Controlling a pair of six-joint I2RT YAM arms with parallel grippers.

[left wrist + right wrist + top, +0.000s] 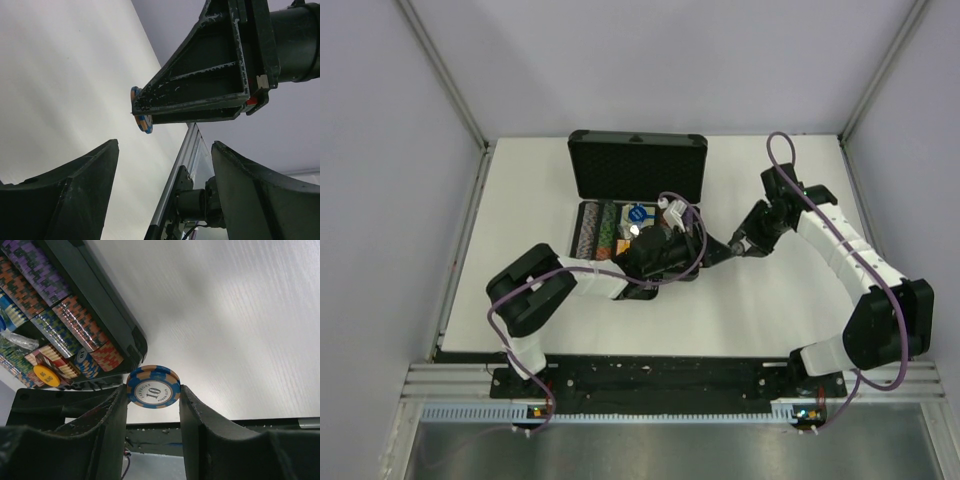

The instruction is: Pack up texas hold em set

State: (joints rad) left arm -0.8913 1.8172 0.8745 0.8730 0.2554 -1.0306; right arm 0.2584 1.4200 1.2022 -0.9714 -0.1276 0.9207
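The black case [638, 165] lies open at the back of the table, lid up, with rows of multicoloured chips [598, 230] and a blue round button [638, 213] in its tray. My right gripper [153, 390] is shut on a blue and tan "10" chip [153, 387], held by its edges just off the case's right front corner [135, 342]. My left gripper [165, 190] is open and empty, over the case's right side, facing the right gripper's fingers [200, 85] and the chip [141, 117]. The red card box and red triangle are hidden.
A yellow round button [46, 375] lies in the tray beside the chip rows [75, 315]. Bare white table [790, 300] lies right of and in front of the case. Grey walls and metal posts enclose the table.
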